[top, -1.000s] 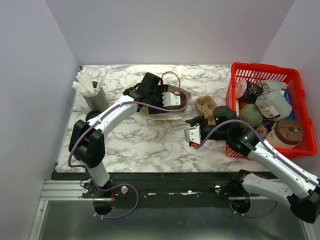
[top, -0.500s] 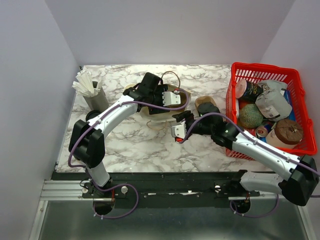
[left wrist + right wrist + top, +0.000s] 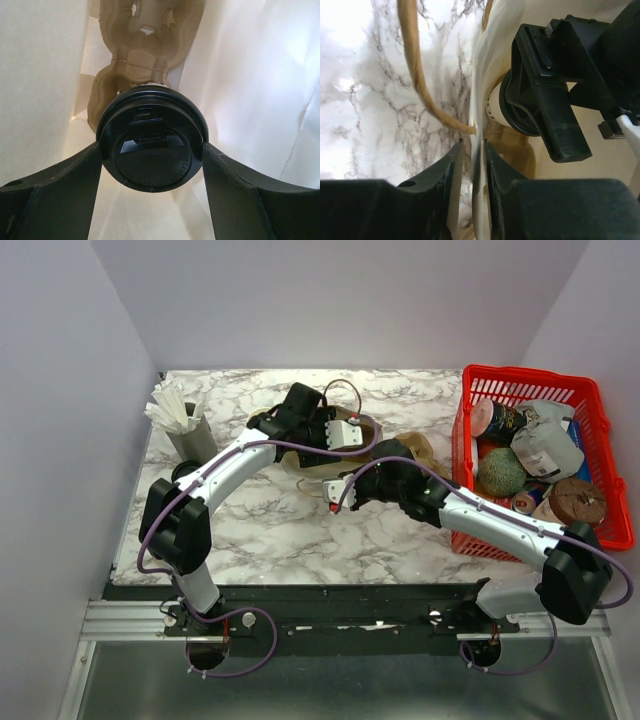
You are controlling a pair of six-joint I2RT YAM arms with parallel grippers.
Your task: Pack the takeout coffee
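Note:
The takeout coffee (image 3: 151, 150), a white cup under a round black lid, hangs inside the white paper bag (image 3: 250, 75). My left gripper (image 3: 152, 145) is shut on it, one finger pressed against each side of the lid. Below the cup, a brown pulp carrier (image 3: 150, 30) lies at the bag's bottom. From above, my left gripper (image 3: 318, 430) reaches into the bag's mouth at the table's middle. My right gripper (image 3: 474, 145) is shut on the bag's near wall (image 3: 481, 65), just below a brown cord handle (image 3: 415, 65). The cup's lid (image 3: 512, 110) shows past that wall.
A red basket (image 3: 590, 420) full of groceries stands at the right edge. A grey holder with white sticks (image 3: 180, 415) stands at the back left, with a loose black lid (image 3: 182, 472) in front of it. Another brown carrier (image 3: 420, 447) lies between the bag and the basket.
My right arm has swung left from beside the basket to the bag, and its jaws have narrowed onto the bag's wall. The left arm and the cup have stayed put.

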